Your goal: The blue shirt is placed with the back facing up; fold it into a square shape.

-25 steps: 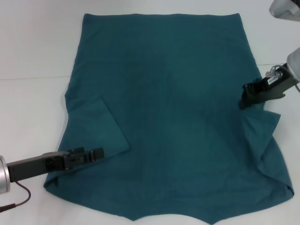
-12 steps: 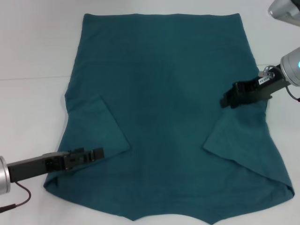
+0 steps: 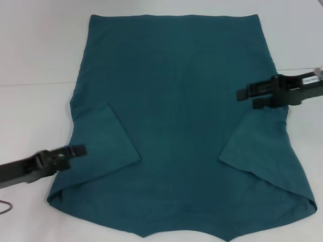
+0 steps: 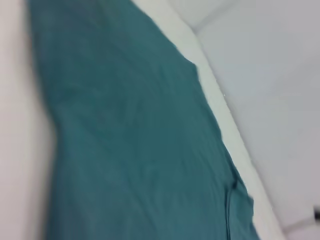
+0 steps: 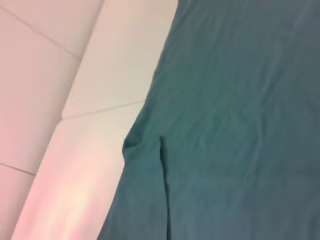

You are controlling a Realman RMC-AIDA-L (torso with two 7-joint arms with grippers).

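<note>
Right now the blue shirt (image 3: 176, 116) lies spread flat on the white table (image 3: 35, 55), plain side up, filling most of the middle of the head view. Both sleeves are folded inward onto the body: the left sleeve (image 3: 103, 143) makes a triangular flap near the left edge, and the right sleeve (image 3: 255, 146) makes a matching flap near the right edge.

The left tool (image 3: 75, 150) hangs at the shirt's left edge, just beside the folded left sleeve, with its arm reaching in from the lower left corner. It holds no cloth, and its fingers are spread.

The right tool (image 3: 247, 98) sits over the shirt's right side, just above the folded right sleeve. Its two fingers are spread, one above the other, with nothing pinched between them.

Both wrist views show only shirt cloth and bare table.
</note>
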